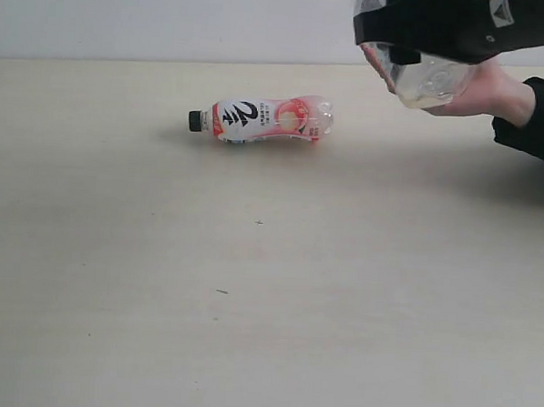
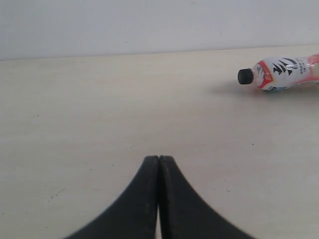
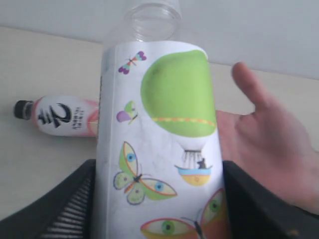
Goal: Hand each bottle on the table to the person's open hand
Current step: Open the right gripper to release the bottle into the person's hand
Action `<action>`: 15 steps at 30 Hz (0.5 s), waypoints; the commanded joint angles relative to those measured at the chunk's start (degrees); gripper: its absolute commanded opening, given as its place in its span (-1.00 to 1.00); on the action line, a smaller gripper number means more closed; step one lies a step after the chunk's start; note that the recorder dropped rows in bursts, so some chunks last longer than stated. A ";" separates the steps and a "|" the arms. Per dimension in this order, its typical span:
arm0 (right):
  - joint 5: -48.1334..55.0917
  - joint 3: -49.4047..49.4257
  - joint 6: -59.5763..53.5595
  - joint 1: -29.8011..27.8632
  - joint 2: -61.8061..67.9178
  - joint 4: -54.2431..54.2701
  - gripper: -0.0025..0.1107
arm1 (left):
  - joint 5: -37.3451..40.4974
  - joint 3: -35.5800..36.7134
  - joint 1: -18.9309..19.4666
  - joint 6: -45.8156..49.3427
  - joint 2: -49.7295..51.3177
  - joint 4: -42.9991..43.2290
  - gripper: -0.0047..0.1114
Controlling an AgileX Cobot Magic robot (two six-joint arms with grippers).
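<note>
A pink-and-white bottle with a black cap lies on its side on the pale table; it also shows in the left wrist view and the right wrist view. My right gripper is shut on a clear bottle whose white label carries a green balloon and butterflies. This bottle hangs just over the person's open hand, palm up beside it. My left gripper is shut on nothing, well above bare table, well short of the pink bottle.
The person's black sleeve comes in from the right edge. A pale wall stands behind the table's far edge. A few tiny dark specks mark the tabletop.
</note>
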 commanded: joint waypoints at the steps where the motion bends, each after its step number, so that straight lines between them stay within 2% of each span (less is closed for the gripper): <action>1: 1.62 -1.60 -0.11 -3.65 -0.42 -0.84 -0.96 | -0.19 0.18 0.11 -0.14 -0.27 0.05 -0.88; 8: 0.16 -2.11 -1.64 -10.26 3.29 -0.39 -0.96 | -0.19 0.18 0.11 -0.14 -0.27 0.05 -0.88; 15: -4.96 -3.38 -9.57 -14.87 12.20 6.51 -0.96 | -0.19 0.18 0.11 -0.14 -0.27 0.05 -0.88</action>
